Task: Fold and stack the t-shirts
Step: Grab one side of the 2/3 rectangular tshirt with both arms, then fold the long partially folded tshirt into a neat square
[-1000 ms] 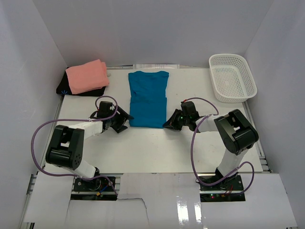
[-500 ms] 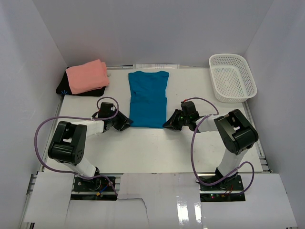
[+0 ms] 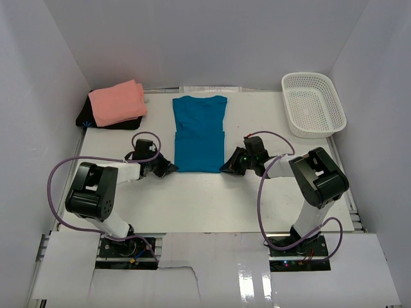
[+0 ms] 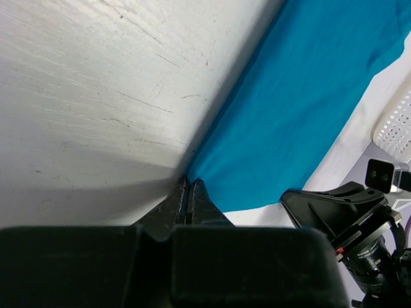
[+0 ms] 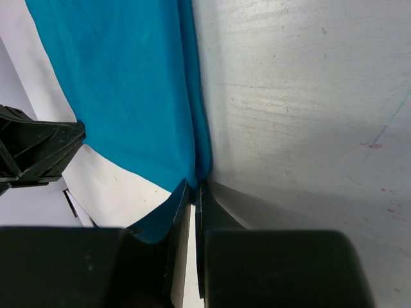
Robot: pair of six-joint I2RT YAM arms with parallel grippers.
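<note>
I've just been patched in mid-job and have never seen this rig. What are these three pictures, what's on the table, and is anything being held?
Two robot arms are bolted at the table's near edge. The top picture looks down from above and behind them. The other two come from a camera on each wrist, looking along its own fingers. On the table lie a flat teal t-shirt, a folded salmon t-shirt at the far left, and a white basket at the far right. The left gripper and the right gripper are both shut, each pinching a near corner of the teal t-shirt.
</note>
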